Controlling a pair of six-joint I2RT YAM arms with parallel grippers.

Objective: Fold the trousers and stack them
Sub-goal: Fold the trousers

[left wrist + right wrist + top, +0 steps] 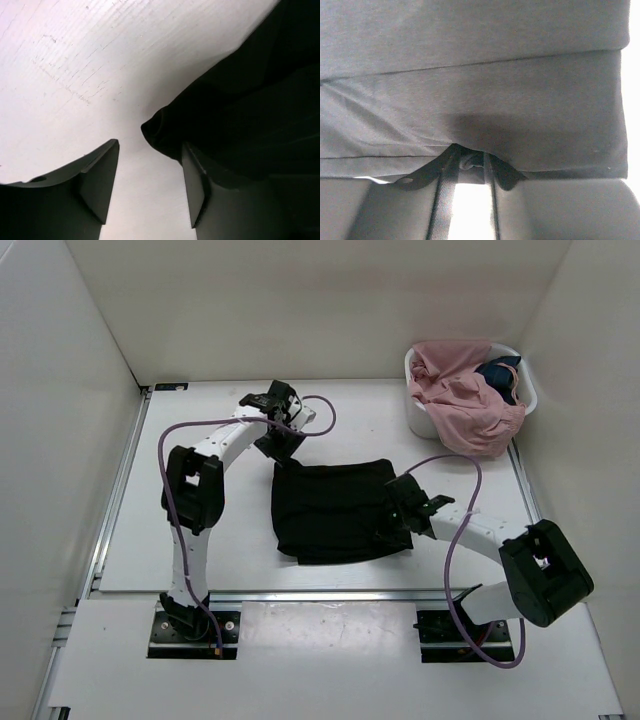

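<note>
The black trousers (pixel 335 510) lie folded into a rough rectangle in the middle of the table. My left gripper (pixel 280 445) hovers at their far left corner. In the left wrist view it (pixel 150 165) is open, with bare table between the fingers and a rolled corner of the trousers (pixel 240 110) against the right finger (pixel 195 185). My right gripper (pixel 400 505) is at the trousers' right edge. Seen from the right wrist, its narrow jaws (pixel 470 157) reach under the draped trousers (pixel 470 90) and are parted, holding no fabric.
A white basket (pixel 412 365) stands at the back right, holding a pink garment (pixel 460 400) and a small dark blue garment (pixel 500 375). White walls enclose the table on three sides. Purple cables loop off both arms.
</note>
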